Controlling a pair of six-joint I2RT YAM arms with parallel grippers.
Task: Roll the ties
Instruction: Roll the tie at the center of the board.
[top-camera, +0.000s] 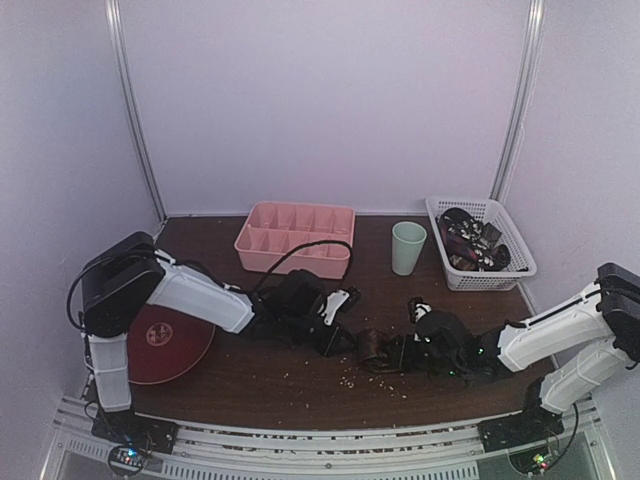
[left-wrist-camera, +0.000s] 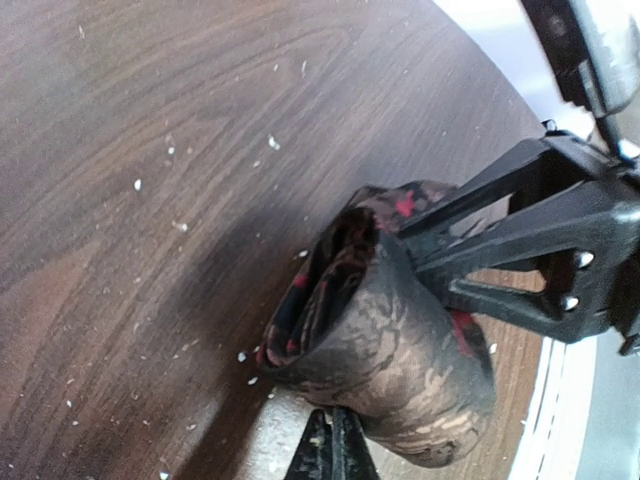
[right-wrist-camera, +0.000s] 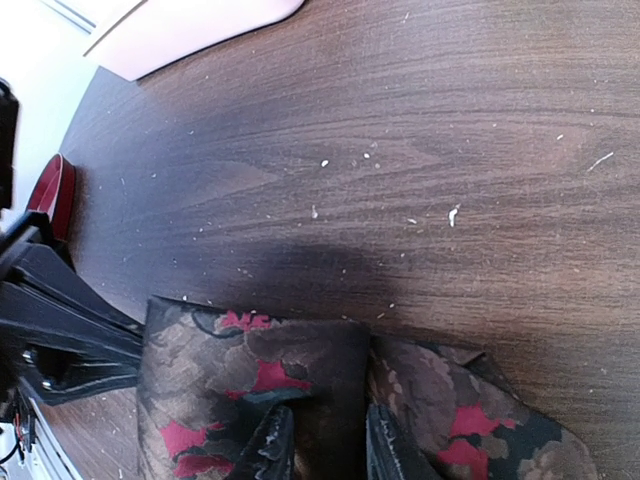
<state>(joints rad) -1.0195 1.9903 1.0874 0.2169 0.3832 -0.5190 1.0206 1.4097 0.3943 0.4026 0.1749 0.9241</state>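
Note:
One tie (left-wrist-camera: 395, 345), dark brown with red flowers, lies as a loose roll on the table just ahead of both arms (top-camera: 374, 347). My right gripper (right-wrist-camera: 325, 448) is shut on it, with a fold of the roll (right-wrist-camera: 250, 365) between its fingers (right-wrist-camera: 272, 445). In the left wrist view those black fingers (left-wrist-camera: 500, 235) clamp the roll from the right. My left gripper (left-wrist-camera: 335, 458) is shut, its tips against the near edge of the roll, and I see nothing between them. From above, the left gripper (top-camera: 343, 343) and right gripper (top-camera: 398, 352) meet at the roll.
A white basket (top-camera: 515, 262) at the back right holds more ties (top-camera: 470, 240). A green cup (top-camera: 408, 247) and a pink divided tray (top-camera: 295, 238) stand behind. A dark red plate (top-camera: 165, 345) lies at the left. Pale crumbs dot the wood.

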